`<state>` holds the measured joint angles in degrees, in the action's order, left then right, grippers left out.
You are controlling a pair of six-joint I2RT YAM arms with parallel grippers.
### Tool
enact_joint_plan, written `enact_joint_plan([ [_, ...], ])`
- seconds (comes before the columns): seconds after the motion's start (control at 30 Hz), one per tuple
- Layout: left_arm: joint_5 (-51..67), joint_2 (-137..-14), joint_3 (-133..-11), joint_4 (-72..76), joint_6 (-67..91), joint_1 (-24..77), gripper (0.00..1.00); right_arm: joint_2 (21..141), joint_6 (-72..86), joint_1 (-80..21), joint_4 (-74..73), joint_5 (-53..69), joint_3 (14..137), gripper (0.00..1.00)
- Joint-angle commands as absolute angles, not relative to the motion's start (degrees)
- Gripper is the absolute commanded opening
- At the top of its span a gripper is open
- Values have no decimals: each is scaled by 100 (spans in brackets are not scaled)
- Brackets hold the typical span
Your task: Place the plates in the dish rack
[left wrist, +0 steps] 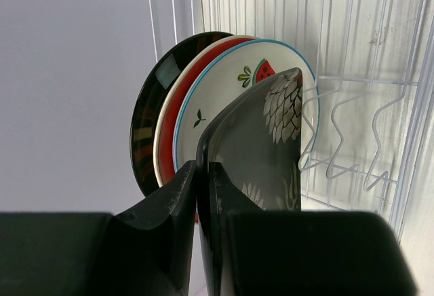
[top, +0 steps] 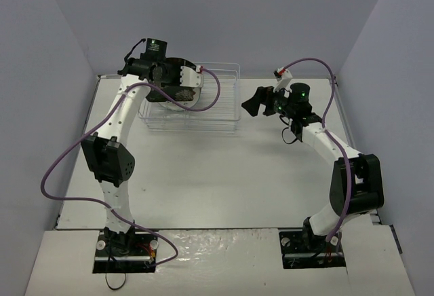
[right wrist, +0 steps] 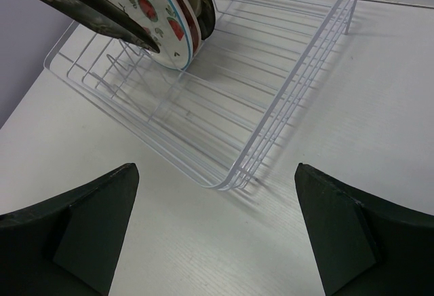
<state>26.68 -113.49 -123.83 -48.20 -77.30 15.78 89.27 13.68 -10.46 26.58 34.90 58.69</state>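
My left gripper [left wrist: 202, 170] is shut on the rim of the rounded-square black plate with white floral pattern [left wrist: 264, 146], holding it on edge and tilted over the left end of the dish rack [top: 220, 116]. Right behind it three round plates stand upright in the rack's prongs: a white one with red spots [left wrist: 230, 85], a red-rimmed one [left wrist: 173, 116] and a black-rimmed one [left wrist: 146, 119]. The right wrist view shows the held plate [right wrist: 74, 4] leaning over the rack [right wrist: 271, 106]. My right gripper [right wrist: 217, 221] is open and empty, above the table just right of the rack.
The right part of the rack holds only bare prongs [left wrist: 352, 146]. White table [top: 217, 174] stretches in front of the rack. Grey walls close in the left, back and right sides. Purple cables [top: 68, 157] loop along both arms.
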Motion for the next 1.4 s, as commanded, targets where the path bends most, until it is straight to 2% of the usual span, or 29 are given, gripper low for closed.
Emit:
enact_joint_plan([
  [0.0,2619,-10603,-12801,-3964,-7819,1664,0,8763,1453,-1011,3220,3686,5912,97],
  [0.4,2620,-10536,-13109,-4335,-7894,1745,0,8770,1430,-1002,3229,3685,5902,97],
  [1.0,2221,-11010,-12118,-4080,-7878,1784,0,9071,1492,-906,3217,3743,5957,97],
  [1.37,2327,-11445,-12199,-3817,-7675,1775,0,9235,1505,-776,3201,3812,5990,97],
])
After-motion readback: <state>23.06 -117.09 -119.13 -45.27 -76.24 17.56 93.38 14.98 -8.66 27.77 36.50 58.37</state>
